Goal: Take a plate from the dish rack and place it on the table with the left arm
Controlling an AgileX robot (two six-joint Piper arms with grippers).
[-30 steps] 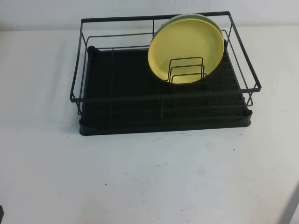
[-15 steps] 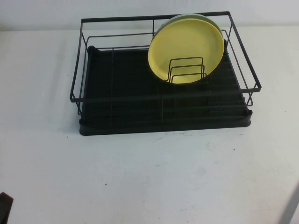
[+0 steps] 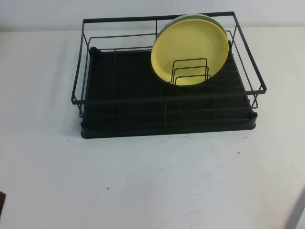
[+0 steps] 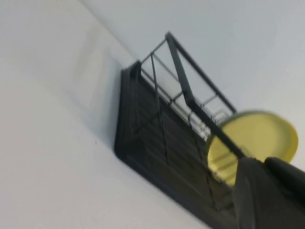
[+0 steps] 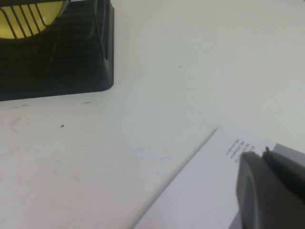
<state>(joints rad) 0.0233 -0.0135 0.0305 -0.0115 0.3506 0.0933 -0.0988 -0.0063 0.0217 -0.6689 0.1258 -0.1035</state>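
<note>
Your left gripper (image 4: 269, 195) is low at the near left corner of the table (image 3: 157, 181). In the high view only a dark sliver of it shows at the left edge; in the left wrist view you get just a blurred dark bulk in the corner. You cannot tell how far it is parted, and nothing shows as being in its grasp.

From that gripper, the dish rack (image 3: 167, 102) sits well ahead and off toward the right arm's side, far from contact. The plate (image 3: 190, 51) stands on edge in the rack's far right part, leaning back, with the small wire dividers (image 3: 190, 72) in front of its lower half. A pale green plate (image 3: 217, 21) stands right behind it, only its rim showing. In the left wrist view the yellow plate (image 4: 255, 143) shows past the rack's top rail (image 4: 200, 107), well apart from the gripper.

Your right gripper (image 5: 271, 191) is out of the high view; its own camera shows only a dark grey bulk low over the table, so its opening cannot be told either. Just beside it lies a white printed sheet (image 5: 209, 191). The rack's tray corner (image 5: 71, 62) is well ahead of it, with a slice of the plate visible through the wires.
</note>
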